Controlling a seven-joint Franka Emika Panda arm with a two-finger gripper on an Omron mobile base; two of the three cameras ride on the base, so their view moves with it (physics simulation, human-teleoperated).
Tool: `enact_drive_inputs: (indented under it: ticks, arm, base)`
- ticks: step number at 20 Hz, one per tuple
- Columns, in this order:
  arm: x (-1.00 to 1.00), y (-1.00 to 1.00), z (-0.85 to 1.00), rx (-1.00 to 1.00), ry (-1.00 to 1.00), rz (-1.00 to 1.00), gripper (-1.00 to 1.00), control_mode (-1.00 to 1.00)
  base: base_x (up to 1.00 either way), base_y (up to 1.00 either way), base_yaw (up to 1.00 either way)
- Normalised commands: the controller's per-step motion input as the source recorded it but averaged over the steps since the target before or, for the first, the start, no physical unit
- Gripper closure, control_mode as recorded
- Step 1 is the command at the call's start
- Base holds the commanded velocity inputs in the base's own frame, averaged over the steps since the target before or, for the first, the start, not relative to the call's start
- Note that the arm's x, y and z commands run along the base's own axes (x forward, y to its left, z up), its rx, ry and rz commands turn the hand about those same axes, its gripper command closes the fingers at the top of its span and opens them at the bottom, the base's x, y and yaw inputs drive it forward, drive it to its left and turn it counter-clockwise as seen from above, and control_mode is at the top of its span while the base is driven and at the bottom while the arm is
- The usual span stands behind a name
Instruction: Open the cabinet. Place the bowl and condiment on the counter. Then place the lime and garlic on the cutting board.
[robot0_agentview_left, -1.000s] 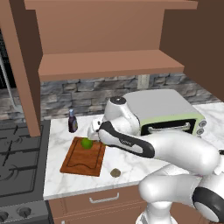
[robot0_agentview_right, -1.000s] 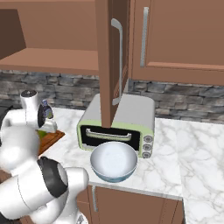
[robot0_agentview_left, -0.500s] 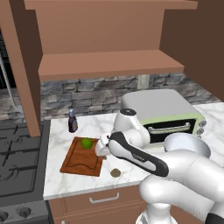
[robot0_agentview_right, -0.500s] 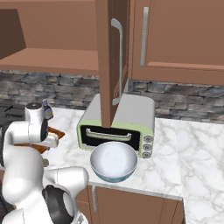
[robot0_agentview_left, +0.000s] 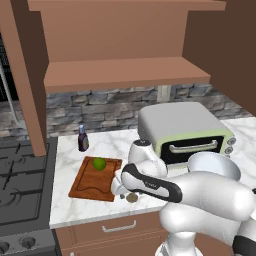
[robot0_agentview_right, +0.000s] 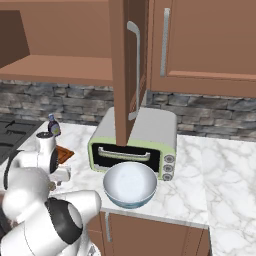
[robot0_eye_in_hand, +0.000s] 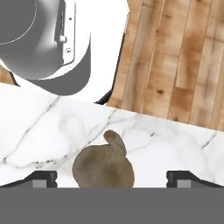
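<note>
Garlic (robot0_eye_in_hand: 103, 168) sits on the counter (robot0_eye_in_hand: 43, 127) near its edge, between the gripper's (robot0_eye_in_hand: 111, 178) wide-open fingers (robot0_eye_in_hand: 41, 177); a glancing close could roll it off.

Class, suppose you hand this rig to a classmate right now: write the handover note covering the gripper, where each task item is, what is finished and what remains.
Gripper: open, low over the counter, fingertips either side of the garlic, not yet closed on it.
Cabinet: open.
Bowl: on the counter in front of the toaster oven.
Condiment: on the counter behind the cutting board.
Lime: on the board.
Garlic: on the counter beside the board's near corner.
Left: grasp the garlic, place it on the board.
</note>
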Motion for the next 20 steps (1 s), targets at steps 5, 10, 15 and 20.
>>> enact_drive_inputs:
  ticks: [5,10,15,20]
  arm:
    - [0.00,0.00,-0.43,-0.08,0.07,0.08,-1.00,-1.00]
    - [0.00,0.00,-0.24,-0.03,0.00,0.07,-1.00,-1.00]
    - [0.00,0.00,-0.18,0.00,0.00,0.06,-1.00,-1.00]
    - [-0.10,0.00,-0.03,0.00,0.00,0.02,1.00,-1.00]
  base:
    - [0.00,0.00,0.00]
    - [0.00,0.00,0.00]
    - [0.00,0.00,0.00]
    - [0.00,0.00,0.00]
